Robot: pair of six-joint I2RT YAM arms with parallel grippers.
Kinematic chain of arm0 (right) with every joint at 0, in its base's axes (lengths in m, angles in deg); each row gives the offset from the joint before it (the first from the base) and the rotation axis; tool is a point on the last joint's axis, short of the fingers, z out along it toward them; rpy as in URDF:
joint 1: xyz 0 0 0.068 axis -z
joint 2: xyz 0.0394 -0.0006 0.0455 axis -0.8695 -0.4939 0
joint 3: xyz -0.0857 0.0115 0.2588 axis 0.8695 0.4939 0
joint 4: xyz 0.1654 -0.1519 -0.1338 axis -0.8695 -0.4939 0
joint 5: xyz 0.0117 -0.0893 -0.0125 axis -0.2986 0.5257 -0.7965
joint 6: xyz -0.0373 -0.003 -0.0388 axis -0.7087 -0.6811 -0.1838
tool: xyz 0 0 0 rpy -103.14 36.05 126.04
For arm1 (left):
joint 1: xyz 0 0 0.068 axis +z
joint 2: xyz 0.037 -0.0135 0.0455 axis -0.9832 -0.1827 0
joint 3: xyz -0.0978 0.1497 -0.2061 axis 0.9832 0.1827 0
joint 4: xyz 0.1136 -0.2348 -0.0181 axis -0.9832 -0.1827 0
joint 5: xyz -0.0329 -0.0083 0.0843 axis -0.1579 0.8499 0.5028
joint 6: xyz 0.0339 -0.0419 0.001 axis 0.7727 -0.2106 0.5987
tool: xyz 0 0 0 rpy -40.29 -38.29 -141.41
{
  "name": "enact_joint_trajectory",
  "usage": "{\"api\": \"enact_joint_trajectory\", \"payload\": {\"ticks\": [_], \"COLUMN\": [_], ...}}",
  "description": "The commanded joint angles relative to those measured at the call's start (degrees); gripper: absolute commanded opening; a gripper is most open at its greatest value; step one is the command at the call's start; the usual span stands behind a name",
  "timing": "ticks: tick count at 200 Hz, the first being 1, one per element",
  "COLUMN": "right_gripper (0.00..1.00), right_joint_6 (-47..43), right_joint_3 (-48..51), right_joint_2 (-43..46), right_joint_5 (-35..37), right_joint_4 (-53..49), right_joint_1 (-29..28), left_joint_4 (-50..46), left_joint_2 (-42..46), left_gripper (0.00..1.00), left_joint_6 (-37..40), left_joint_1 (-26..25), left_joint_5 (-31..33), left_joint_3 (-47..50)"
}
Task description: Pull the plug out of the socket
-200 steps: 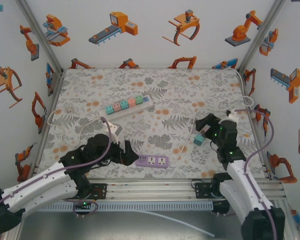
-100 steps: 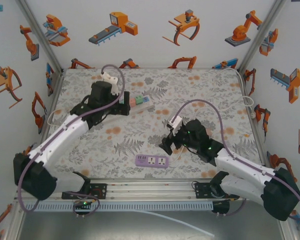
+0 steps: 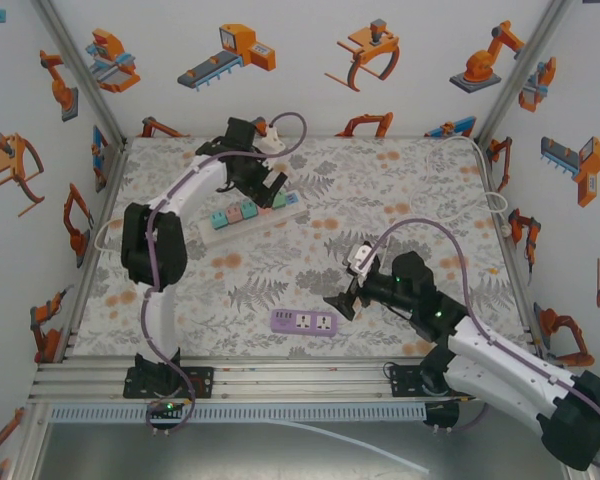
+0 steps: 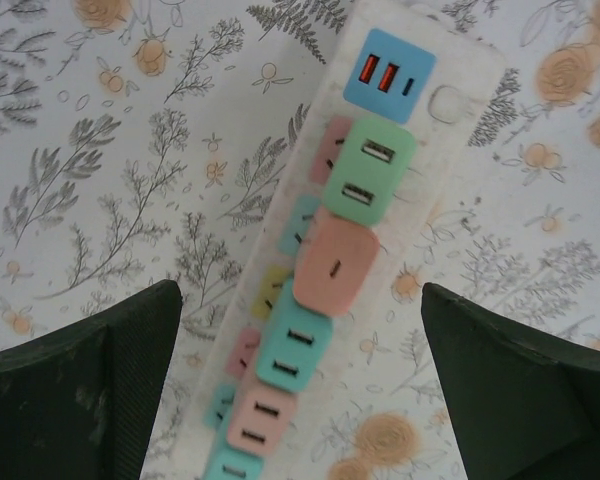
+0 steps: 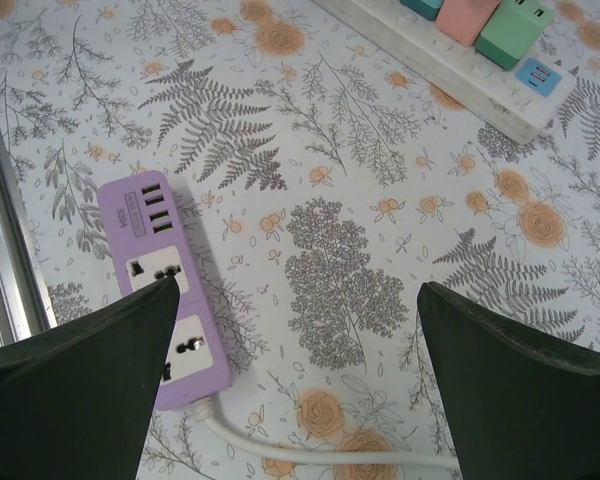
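Left gripper (image 4: 300, 300), released, hovers over the plugs (image 4: 335, 265) on the far-edge power strip (image 4: 420, 225), row running between its fingers (image 4: 90, 390); right gripper (image 5: 295, 290), spread, farther off.

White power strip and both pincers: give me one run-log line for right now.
left pincer: open, over white power strip | plugs: seated | right pincer: open, near purple strip | held: nothing
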Motion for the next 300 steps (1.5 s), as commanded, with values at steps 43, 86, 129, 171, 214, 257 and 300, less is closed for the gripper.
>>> {"api": "enact_joint_trajectory", "payload": {"ticks": [43,86,129,171,214,257,300], "right_gripper": [0.93,0.93,0.93,0.92,0.92,0.91,0.91], "right_joint_6": [-0.2,-0.21,-0.05,0.65,0.67,0.69,1.23], "right_joint_3": [2.91,1.77,0.91,-0.09,0.07,0.26,1.31], "right_joint_2": [5.66,3.51,3.16,4.72,6.48,7.97,11.51], "right_joint_5": [4.04,3.03,3.25,4.79,5.95,3.58,3.15], "right_joint_4": [-1.18,-1.25,-1.06,-2.72,-2.53,-2.74,-4.0], "right_joint_1": [-0.35,-0.43,-0.39,-0.38,-0.37,-0.39,-0.43], "left_joint_4": [-6.91,-7.92,-10.07,-14.92,-16.44,-12.76,-2.02], "left_joint_2": [-8.1,-11.07,-14.02,-12.07,-4.82,1.06,5.19], "left_gripper": [0.97,0.94,0.7,0.59,0.58,0.58,0.58], "left_joint_6": [4.96,6.59,8.63,10.29,14.41,12.64,8.96], "left_joint_1": [-2.34,-2.74,-3.7,-5.07,-10.81,-17.42,-21.86], "left_joint_5": [-1.81,0.71,4.0,-6.68,-9.51,-6.08,-0.96], "left_joint_3": [-4.26,-4.94,-6.26,-6.33,-2.49,5.16,17.23]}}
